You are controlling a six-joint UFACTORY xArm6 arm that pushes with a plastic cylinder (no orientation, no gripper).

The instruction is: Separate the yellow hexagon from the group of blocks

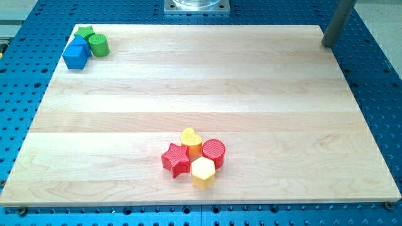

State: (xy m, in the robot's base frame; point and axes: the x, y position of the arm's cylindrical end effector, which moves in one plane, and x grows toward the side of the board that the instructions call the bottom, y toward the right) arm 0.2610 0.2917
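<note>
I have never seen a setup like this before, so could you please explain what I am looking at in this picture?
This is a single camera view looking down at an angle on a pale wooden board that lies on a blue perforated table. The grey rod at the view's top right belongs to a robot arm; it has no hand, only that rod, and its lower end, my tip, pushes blocks across the surface. Nothing is held.

Near the view's bottom, four blocks sit close together: a yellow hexagon, a red star, a yellow heart and a red cylinder. In the view's top left corner is a second cluster: a blue cube, a blue triangle, a green cylinder and a green star.

My tip is far from both groups, just off the board's top right edge.
</note>
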